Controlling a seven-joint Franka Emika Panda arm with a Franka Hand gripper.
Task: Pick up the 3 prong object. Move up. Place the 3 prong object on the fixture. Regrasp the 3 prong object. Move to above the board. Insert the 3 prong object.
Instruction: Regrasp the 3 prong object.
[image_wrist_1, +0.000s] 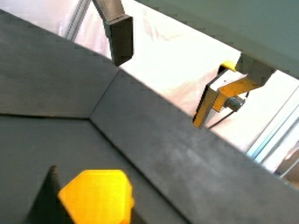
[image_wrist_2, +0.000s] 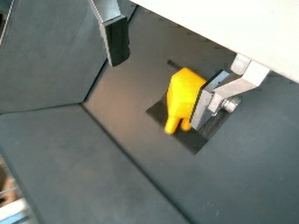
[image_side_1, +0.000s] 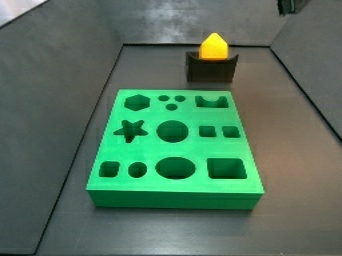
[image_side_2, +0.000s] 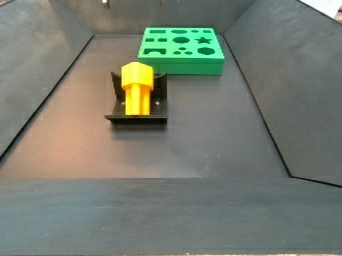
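Your end effector (image_wrist_2: 163, 54) hangs released, above and apart from the 3 prong object (image_wrist_2: 183, 99), which rests on the fixture (image_side_2: 138, 104).

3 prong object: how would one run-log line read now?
3 prong object: on fixture | end effector: open, empty, high above | board: cutouts empty

Lab test rig: dark-walled bin (image_side_2: 187, 150), green board (image_side_1: 174, 140).
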